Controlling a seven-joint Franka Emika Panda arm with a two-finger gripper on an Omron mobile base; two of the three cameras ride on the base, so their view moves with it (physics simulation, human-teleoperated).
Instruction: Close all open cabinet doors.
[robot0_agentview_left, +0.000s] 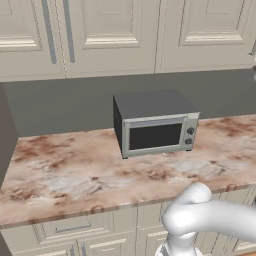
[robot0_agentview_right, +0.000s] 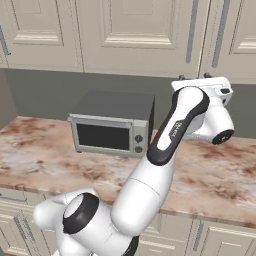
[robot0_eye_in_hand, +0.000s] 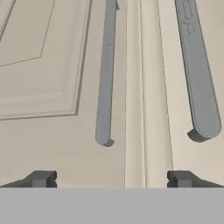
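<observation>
Two cream cabinet doors (robot0_eye_in_hand: 65, 87) — raised panel moulding, long grey metal bar handles (robot0_eye_in_hand: 106, 78) — sit above the marbled counter (robot0_agentview_left: 75, 170), the right one slightly ajar; the gripper (robot0_eye_in_hand: 109, 179) faces them, fingers spread wide, holding nothing.

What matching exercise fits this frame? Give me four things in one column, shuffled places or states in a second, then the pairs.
Things:
1. microwave
2. hand
3. cabinet doors
4. bar handles

Places or states:
A. grey, vertical, either side of a door seam
B. open, facing the door fronts
C. on the marbled counter, against the grey wall
D. cream, panelled, above the counter

Pairs: 1-C, 2-B, 3-D, 4-A
</observation>
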